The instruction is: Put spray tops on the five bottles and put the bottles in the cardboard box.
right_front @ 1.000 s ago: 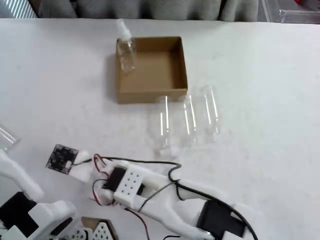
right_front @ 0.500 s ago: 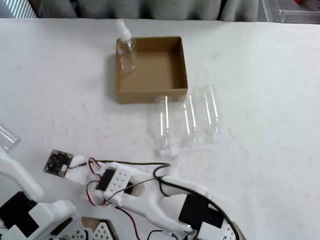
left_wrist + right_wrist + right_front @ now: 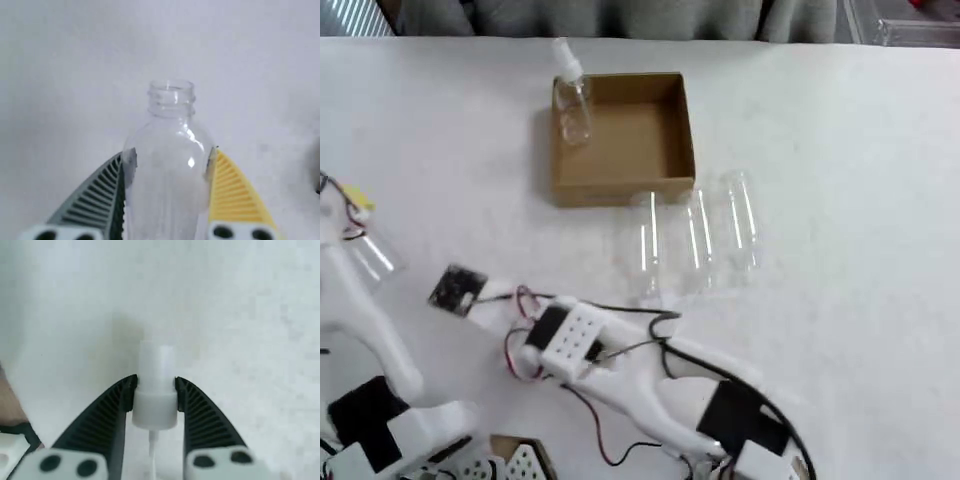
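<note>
While a capped bottle (image 3: pixel 572 105) sat in the box (image 3: pixel 665 150) at ten o'clock, the left gripper (image 3: pixel 169 156) clamped an open bottle (image 3: pixel 170 125), the right gripper (image 3: pixel 155 385) a spray top (image 3: pixel 156 402).

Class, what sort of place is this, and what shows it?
Probably a robotics lab bench: two white robot arms with exposed wiring, a white table, and clear bottles near a cardboard box.

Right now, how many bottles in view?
5. A capped bottle stands in the cardboard box; three bottles lie side by side on the table by the box; an uncapped bottle sits in the left gripper. Arms may hide more.
</note>
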